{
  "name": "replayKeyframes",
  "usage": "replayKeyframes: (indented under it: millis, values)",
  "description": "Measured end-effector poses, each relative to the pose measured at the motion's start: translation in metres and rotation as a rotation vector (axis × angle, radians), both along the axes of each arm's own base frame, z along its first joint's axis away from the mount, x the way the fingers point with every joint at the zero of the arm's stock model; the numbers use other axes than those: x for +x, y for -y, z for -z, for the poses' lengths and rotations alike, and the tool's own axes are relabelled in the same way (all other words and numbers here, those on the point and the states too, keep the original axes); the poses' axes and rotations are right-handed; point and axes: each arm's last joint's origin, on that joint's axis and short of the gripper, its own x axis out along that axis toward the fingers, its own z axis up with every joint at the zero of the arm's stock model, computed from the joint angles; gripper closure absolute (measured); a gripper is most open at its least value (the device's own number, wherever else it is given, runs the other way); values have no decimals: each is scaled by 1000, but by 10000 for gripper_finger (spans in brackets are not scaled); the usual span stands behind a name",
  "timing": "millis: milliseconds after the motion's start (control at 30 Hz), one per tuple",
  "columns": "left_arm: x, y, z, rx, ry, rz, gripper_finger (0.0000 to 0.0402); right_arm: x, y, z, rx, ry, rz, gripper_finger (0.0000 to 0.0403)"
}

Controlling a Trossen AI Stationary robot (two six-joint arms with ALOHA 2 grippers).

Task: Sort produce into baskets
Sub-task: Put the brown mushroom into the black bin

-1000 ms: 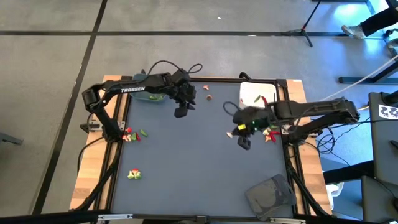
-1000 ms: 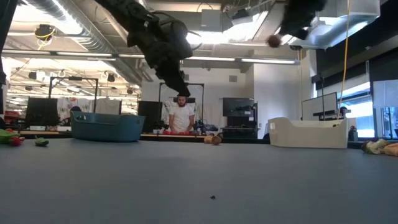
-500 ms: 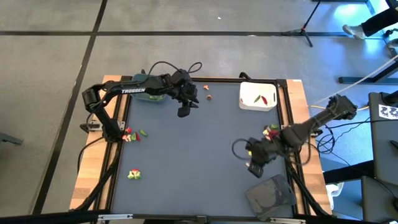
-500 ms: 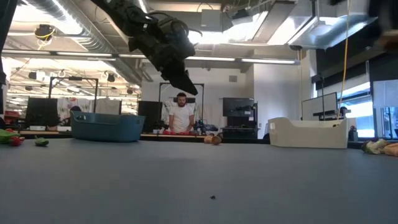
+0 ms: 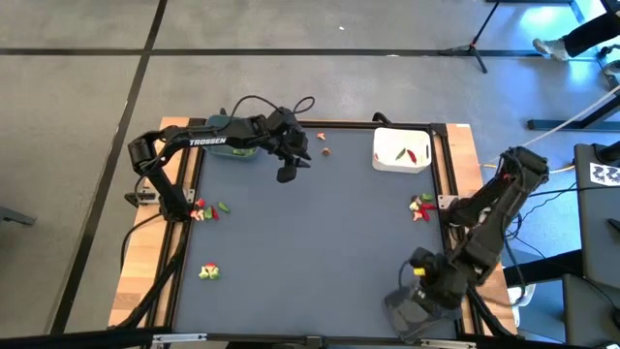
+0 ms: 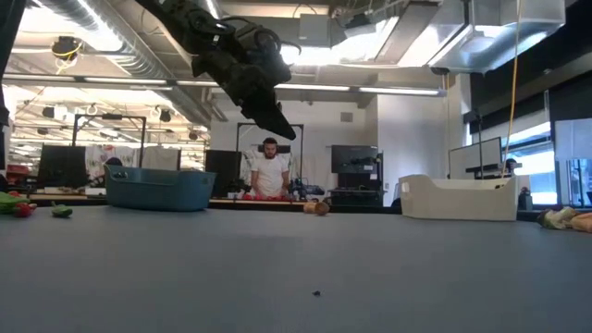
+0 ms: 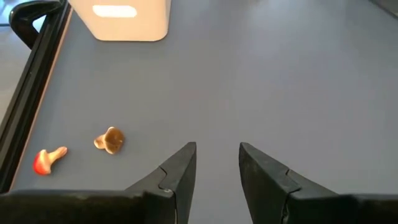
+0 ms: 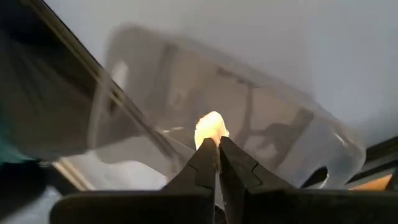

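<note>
Pale tan, that little piece [image 8: 210, 127] pinched at the very tips of the right gripper [image 5: 422, 274], jaws squeezed almost together on it, poised right over the dark tray [image 5: 423, 308] at five o'clock on the table. I'd call this the drop step, not yet made.

Progress looks partial. The white tub [image 5: 401, 150] at one o'clock has red and green bits in it. Left to sort: a cluster [image 5: 206, 209] at nine o'clock, a pair [image 5: 208, 272] at eight, a pile [image 5: 421, 206] at three, two pieces [image 5: 323, 143] at twelve. Plenty remains.

The left gripper [image 5: 287, 174] hovers near eleven o'clock beside the blue tub [image 5: 232, 150], fingers parted, nothing between them.

The right wrist view alone shows the held piece; from above it is lost against the arm. The left wrist view picks out the twelve o'clock pair as a brown mushroom [image 7: 110, 140] and a red-capped one [image 7: 47, 160]. The low view misses the right arm altogether.
</note>
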Motion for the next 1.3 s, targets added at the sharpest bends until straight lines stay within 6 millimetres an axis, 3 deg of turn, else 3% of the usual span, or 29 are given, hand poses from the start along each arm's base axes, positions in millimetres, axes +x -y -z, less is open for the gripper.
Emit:
replayKeyframes:
  millis: [433,700,833,1033,1300]
  values:
    - [1,0,-1,9,13,5,283,0,-31,56,-237,-112,-53,383]
    - [2,3,-1,1,10,6,283,2,-35,66,-259,-157,5,326]
    - [3,5,-1,-43,9,-29,283,3,-35,58,-209,-133,32,277]
    - [5,9,-1,-50,14,-23,279,17,-21,25,-210,-28,74,220]
    - [7,13,-1,-41,11,-11,195,57,14,-9,-388,222,41,179]
